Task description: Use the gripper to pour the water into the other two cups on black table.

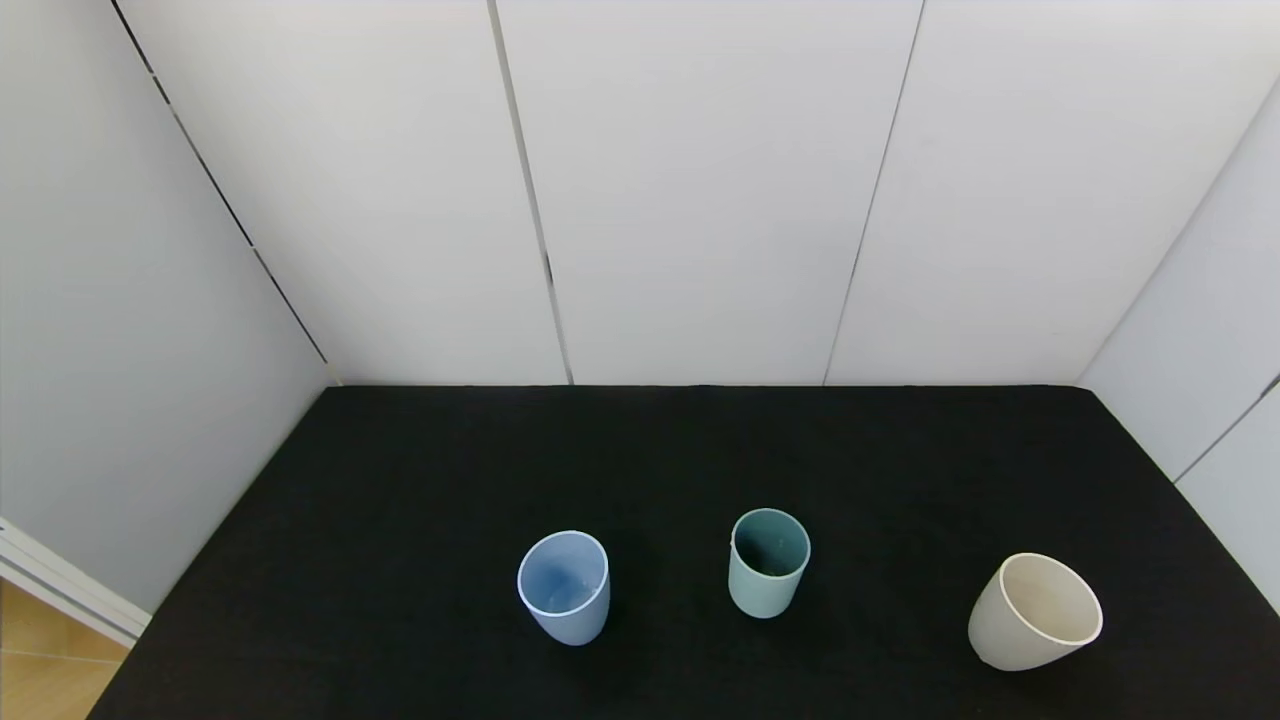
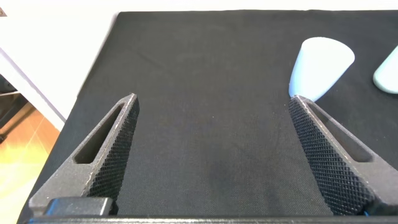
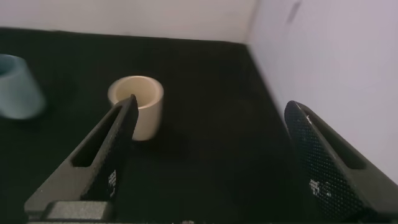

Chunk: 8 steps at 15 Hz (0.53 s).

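Note:
Three cups stand upright in a row near the front of the black table (image 1: 420, 480). The light blue cup (image 1: 564, 586) is at the left, the teal-green cup (image 1: 768, 562) in the middle, the cream-white cup (image 1: 1034, 611) at the right. Water is not discernible in the teal cup. Neither arm shows in the head view. My left gripper (image 2: 211, 102) is open and empty above bare table, with the light blue cup (image 2: 319, 66) beyond one fingertip. My right gripper (image 3: 211, 106) is open and empty, with the cream-white cup (image 3: 138, 106) ahead beside one finger.
White wall panels (image 1: 700, 190) close the table at the back and both sides. A wall (image 3: 336, 56) runs close beside my right gripper. The table's left edge and wooden floor (image 2: 18, 134) show in the left wrist view. The teal cup (image 3: 17, 86) shows in the right wrist view.

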Motion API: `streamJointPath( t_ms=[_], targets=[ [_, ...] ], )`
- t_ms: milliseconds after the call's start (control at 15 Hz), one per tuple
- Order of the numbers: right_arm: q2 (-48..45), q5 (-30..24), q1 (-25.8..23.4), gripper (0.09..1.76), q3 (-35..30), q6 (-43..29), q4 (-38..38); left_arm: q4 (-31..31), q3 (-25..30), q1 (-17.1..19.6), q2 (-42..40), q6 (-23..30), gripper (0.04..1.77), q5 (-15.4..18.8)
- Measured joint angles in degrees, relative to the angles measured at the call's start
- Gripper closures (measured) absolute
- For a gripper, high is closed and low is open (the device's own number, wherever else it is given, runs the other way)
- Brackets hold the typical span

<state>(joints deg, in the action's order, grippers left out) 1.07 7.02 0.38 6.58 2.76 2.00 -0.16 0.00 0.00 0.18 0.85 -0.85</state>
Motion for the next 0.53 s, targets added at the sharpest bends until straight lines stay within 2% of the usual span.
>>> streamJointPath(
  t_ms=[133,533],
  targets=[
    [-0.77,-3.52,-0.05,0.15,-2.43,-4.16,-0.27,0.0,0.0,0.0,0.0,0.0,0.09,0.0],
    [-1.1,-5.6,-0.05,0.15,-6.42,-4.92,-2.57,0.0,0.0,0.0,0.0,0.0,0.09,0.01]
  ],
)
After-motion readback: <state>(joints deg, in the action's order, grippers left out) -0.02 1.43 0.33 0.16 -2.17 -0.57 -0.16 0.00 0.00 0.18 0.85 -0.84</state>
